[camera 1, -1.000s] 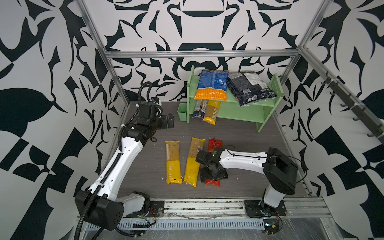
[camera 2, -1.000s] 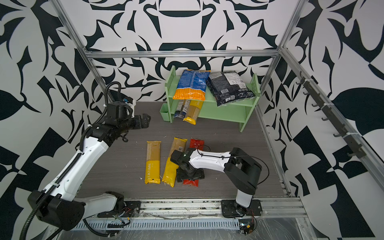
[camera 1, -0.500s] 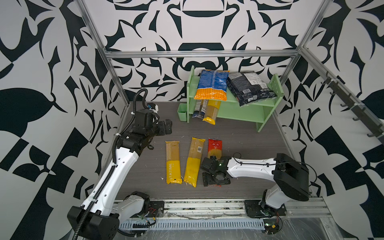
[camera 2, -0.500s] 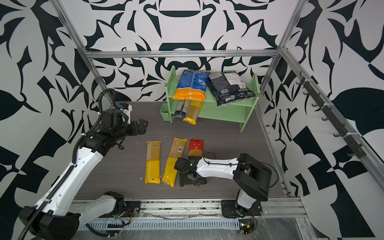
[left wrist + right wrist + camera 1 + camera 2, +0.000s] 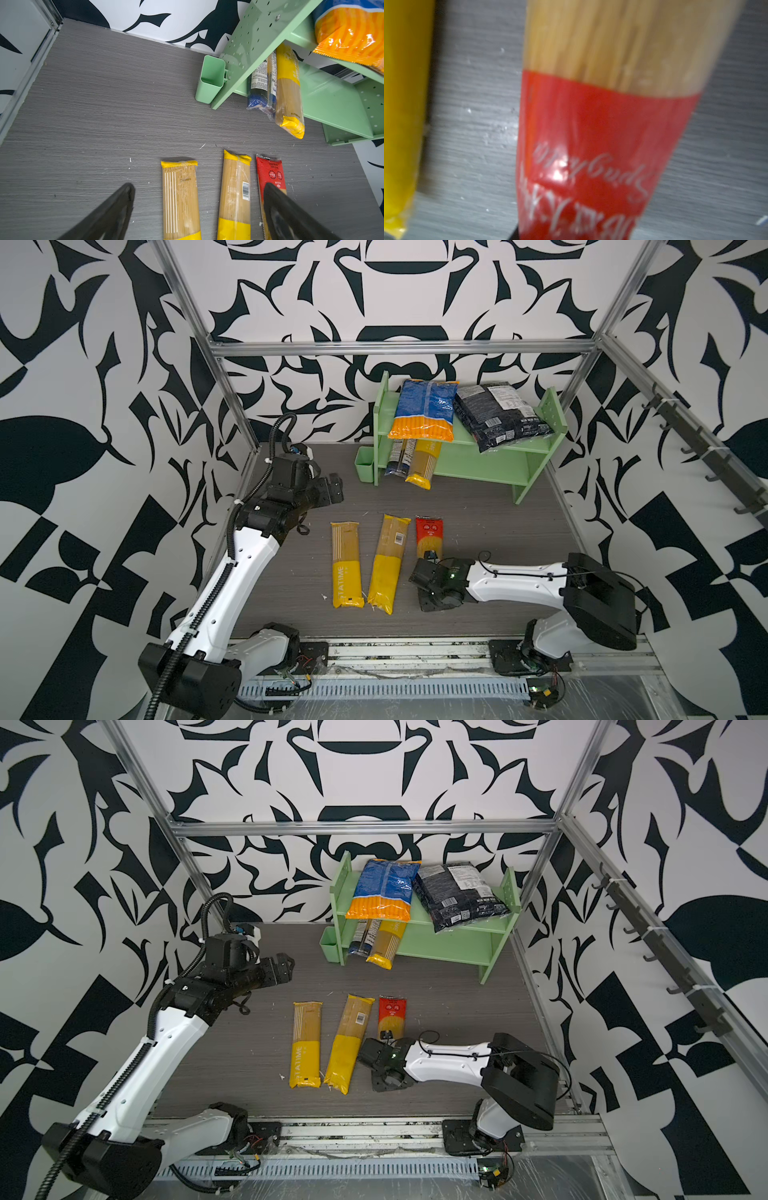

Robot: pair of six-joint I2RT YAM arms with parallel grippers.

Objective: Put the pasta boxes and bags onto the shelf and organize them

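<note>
Fingers [image 5: 515, 234] of right gripper [image 5: 439, 600] straddle red pack's [image 5: 429, 533] near end.

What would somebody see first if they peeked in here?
The swirly black-and-white walls all around jump out first. At the back stands a light green shelf with a blue-and-orange bag and a black bag on its top tier. In front, on the grey floor, a striped yellow pack, a barcoded yellow pack and a red pack lie side by side.
</note>
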